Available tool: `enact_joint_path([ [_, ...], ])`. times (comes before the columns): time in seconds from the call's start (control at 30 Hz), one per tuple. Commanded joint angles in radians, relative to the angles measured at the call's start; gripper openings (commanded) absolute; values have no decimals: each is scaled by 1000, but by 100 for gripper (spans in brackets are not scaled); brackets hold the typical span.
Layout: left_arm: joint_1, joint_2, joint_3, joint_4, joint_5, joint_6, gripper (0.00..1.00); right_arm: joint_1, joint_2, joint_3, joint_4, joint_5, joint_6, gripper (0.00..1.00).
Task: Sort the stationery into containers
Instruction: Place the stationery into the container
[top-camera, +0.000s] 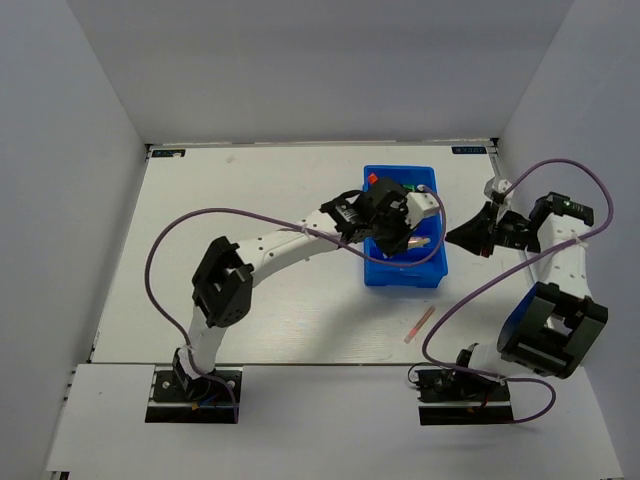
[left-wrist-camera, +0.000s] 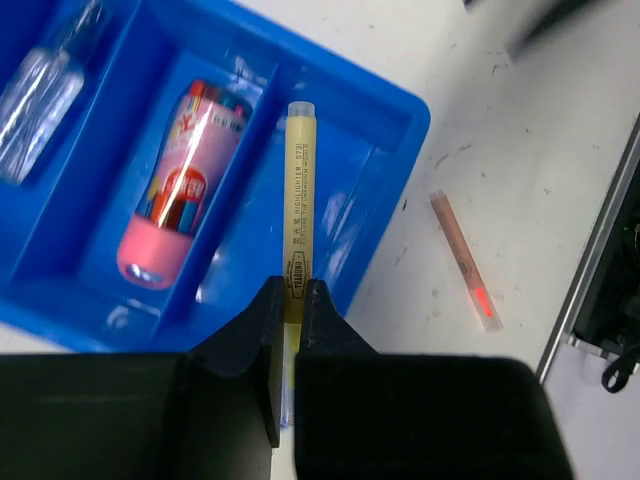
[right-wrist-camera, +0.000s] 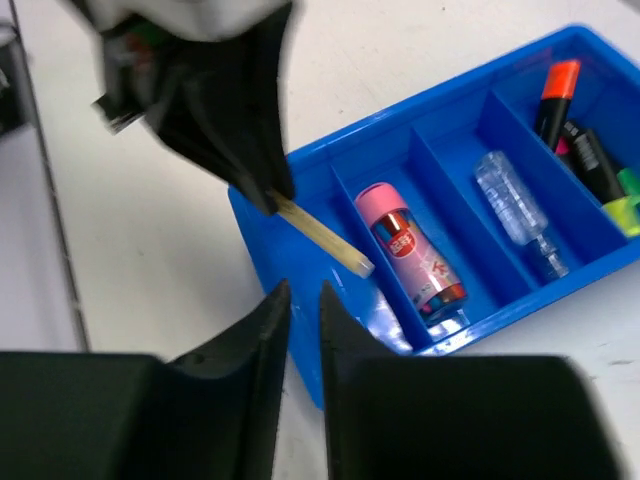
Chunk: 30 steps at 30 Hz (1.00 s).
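Sitting in tray (right-wrist-camera: 440, 98): marker (right-wrist-camera: 410, 250); highlighters (right-wrist-camera: 580, 140)

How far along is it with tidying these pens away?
Done: the pink marker, clear bottle and highlighters lie in compartments of the blue tray. In hand: the left gripper holds a yellow pen over its end compartment. Left: a pink pen lies on the table beside the tray; the right gripper is empty.

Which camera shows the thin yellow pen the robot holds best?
The left wrist view: the yellow pen runs nearly full length, print visible, clamped in the left jaws over the blue tray. The right wrist view shows only its free end, slanted. The top view hides all but its end under the left arm.
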Motion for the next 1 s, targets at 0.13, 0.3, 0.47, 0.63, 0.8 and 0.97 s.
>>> enact_joint_path([
  [0.13, 52, 106, 149, -82, 139, 71, 3, -6, -102, -73, -337, 31, -327, 29],
  [0.3, 85, 143, 146, -60, 152, 58, 9, -6, -115, -75, -335, 53, -357, 30],
  [0.47, 93, 160, 155, -61, 167, 42, 32, -6, -115, -72, -338, 59, -355, 33],
  [0.63, 93, 152, 149, -69, 173, 41, 49, -5, -115, -66, -335, 68, -349, 91],
  [0.8, 92, 120, 129, -55, 184, 9, 38, -3, -118, -56, -337, 86, -395, 91],
  [0.97, 105, -41, 13, 25, 121, -147, 0, 27, -145, -174, -342, 227, -923, 83],
])
